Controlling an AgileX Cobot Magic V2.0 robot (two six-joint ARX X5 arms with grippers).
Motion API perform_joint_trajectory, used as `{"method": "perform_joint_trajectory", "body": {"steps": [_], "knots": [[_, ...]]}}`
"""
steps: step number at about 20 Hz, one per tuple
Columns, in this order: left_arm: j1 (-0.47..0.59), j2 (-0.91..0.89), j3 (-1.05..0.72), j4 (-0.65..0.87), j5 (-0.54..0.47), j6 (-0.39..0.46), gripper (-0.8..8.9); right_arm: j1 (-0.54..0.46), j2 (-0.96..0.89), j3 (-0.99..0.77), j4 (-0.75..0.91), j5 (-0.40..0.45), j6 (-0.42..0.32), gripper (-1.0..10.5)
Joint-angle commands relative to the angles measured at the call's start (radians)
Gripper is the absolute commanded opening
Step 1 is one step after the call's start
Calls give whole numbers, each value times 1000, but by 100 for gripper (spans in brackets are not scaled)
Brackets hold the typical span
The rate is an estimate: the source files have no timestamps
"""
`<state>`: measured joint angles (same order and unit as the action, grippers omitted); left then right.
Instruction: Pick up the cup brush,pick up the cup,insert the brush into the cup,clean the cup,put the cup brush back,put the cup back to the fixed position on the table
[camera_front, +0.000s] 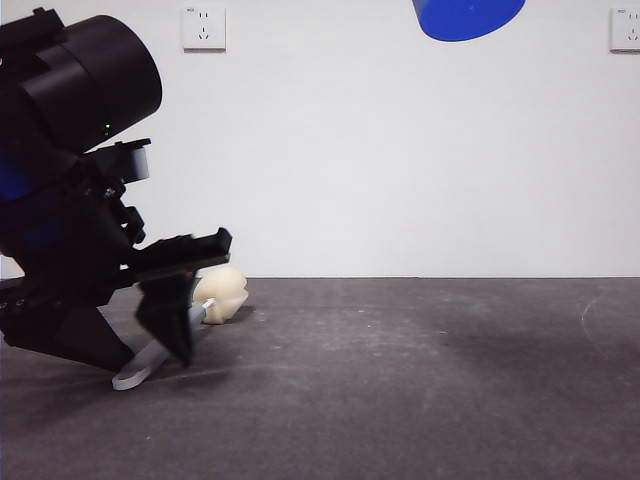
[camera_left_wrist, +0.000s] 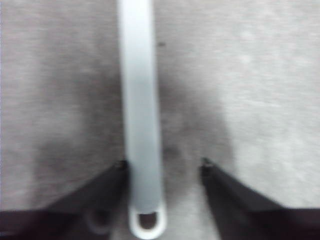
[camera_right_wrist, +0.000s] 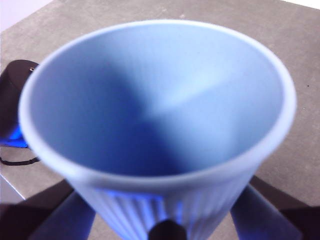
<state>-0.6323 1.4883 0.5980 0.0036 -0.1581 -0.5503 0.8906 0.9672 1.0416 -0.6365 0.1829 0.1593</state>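
i have the left tool (camera_front: 180, 335) down low at the desk (camera_front: 420, 380), its jaws spread and straddling the grey handle of the brush (camera_left_wrist: 140, 125). in the left wrist view one jaw tip sits right against the handle while the other stands off with a gap, so nothing is clamped; i read it as a loose bracket around the handle near its white looped end. the brush lies flat on the desk with its cream sponge head (camera_front: 222, 294) pointing away toward the wall, which leaves the straight handle free to take from above. the right tool (camera_right_wrist: 165, 232) holds the cup (camera_right_wrist: 160, 125) by its ribbed lower wall, a jaw on either side, mouth turned toward the wrist camera; from the front only the blue base shows at the top edge, so it hangs high, well apart from the brush. i judge it is parked up there to keep the desk free for the other arm. whether the brush is about to be lifted or was just laid down, i cannot tell from this alone.
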Motion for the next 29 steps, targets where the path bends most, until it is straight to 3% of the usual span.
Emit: {"method": "perform_joint_trajectory", "body": {"steps": [1,6,10,13,18,20,29], "knots": [[-1,20,-21,-58,20,1,360,2,1,2,7,2,8,-17],[-1,-62,-21,-137,21,44,360,1,3,-70,163,11,-24,-17],[-1,-244,-21,-190,23,80,360,-25,60,-210,402,139,-75,-17],[-10,-410,0,-272,35,82,360,-60,149,-309,628,135,-93,-17],[-29,-629,24,-426,82,108,360,-127,419,-349,847,125,-97,-17],[-29,-693,24,-457,96,107,360,-150,521,-349,942,84,-88,-17],[-29,-776,24,-551,112,107,360,-256,741,-349,1185,26,-81,-17]]}}
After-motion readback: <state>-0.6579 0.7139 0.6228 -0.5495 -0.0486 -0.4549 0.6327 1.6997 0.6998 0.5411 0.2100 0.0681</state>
